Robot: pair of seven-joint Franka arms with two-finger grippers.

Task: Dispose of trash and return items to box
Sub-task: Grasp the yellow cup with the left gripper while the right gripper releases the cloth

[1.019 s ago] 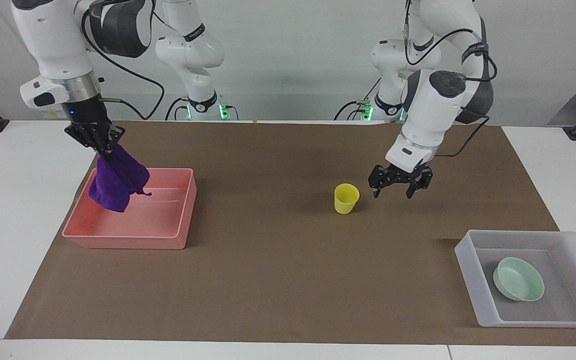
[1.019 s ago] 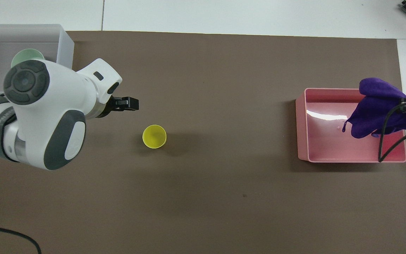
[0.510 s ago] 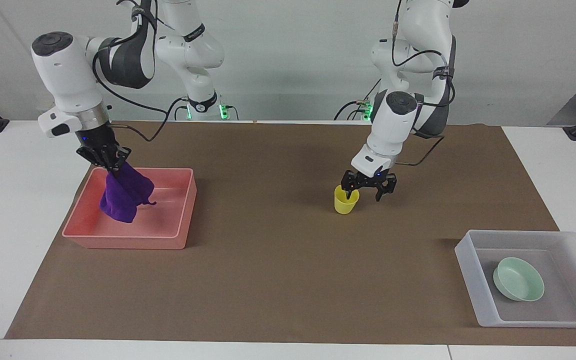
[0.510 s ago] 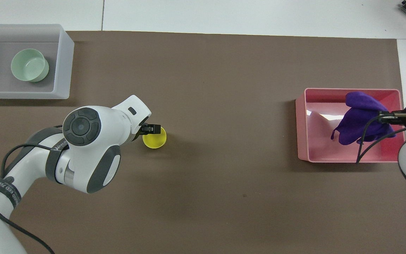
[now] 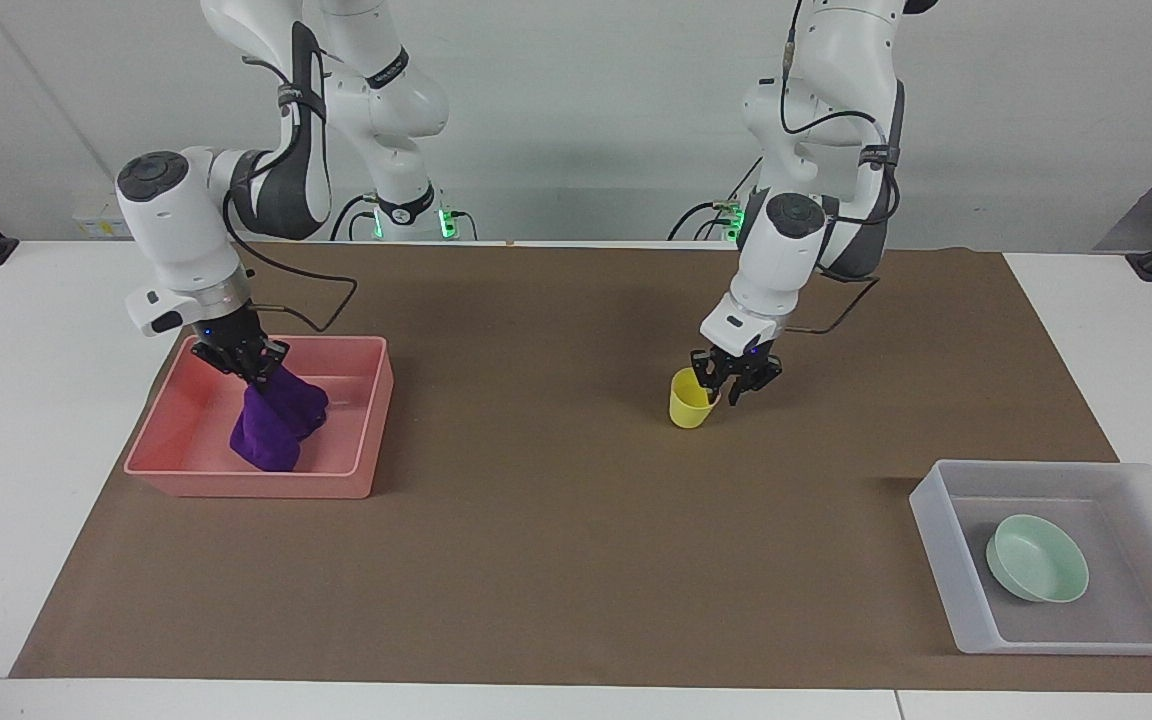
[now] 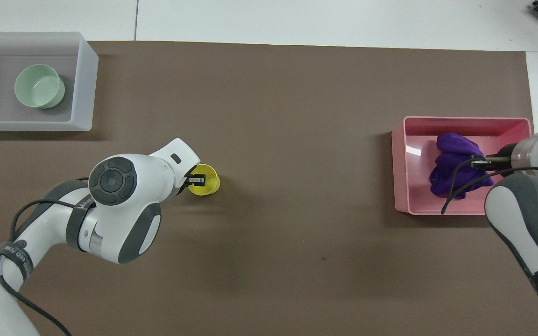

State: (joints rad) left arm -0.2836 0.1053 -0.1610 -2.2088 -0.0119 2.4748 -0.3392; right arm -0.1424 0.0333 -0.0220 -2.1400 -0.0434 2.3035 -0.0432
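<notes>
The yellow cup (image 5: 688, 405) stands upright on the brown mat, mid-table toward the left arm's end. My left gripper (image 5: 723, 386) is closing on the cup's rim on the side nearer the robots, one finger inside and one outside. The purple rag (image 5: 271, 425) lies bunched on the floor of the pink bin (image 5: 256, 482), with my right gripper (image 5: 254, 372) at about the height of the bin's rim and shut on the rag's top. The mint-green bowl (image 5: 1036, 572) sits in the translucent box (image 5: 944, 560) at the left arm's end, farther from the robots than the cup.
The brown mat (image 5: 556, 540) covers most of the white table. The pink bin (image 6: 399, 163) stands at the right arm's end and the box (image 6: 83, 84) at the left arm's end. The right arm's cable (image 6: 456, 186) hangs over the bin.
The left gripper came down onto the cup and is closing on its rim. The right gripper lowered the hanging rag into the pink bin until it bunched on the floor.
</notes>
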